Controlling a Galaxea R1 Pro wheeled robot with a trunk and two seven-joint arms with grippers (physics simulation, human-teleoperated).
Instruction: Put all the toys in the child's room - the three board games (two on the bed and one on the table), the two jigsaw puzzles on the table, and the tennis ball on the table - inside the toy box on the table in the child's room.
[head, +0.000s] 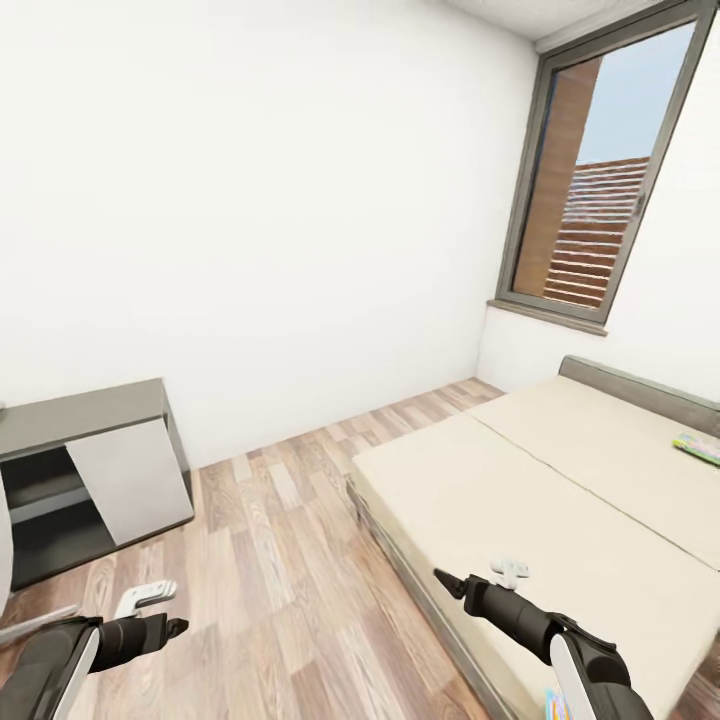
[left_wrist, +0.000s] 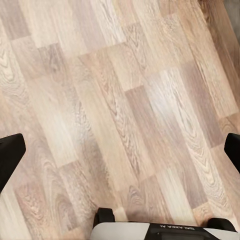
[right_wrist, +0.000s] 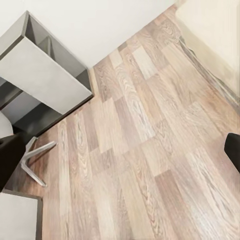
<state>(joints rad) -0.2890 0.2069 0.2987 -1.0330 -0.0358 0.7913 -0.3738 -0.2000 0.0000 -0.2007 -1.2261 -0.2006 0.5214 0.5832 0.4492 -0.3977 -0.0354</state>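
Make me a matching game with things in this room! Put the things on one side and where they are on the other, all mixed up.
Things:
1. bed
2. cabinet
3. window
4. board game

Places:
A. on the mattress near the headboard
B. against the white wall on the left
C. high on the wall above the bed
D. on the wood floor at the right

Pairs: 1-D, 2-B, 3-C, 4-A
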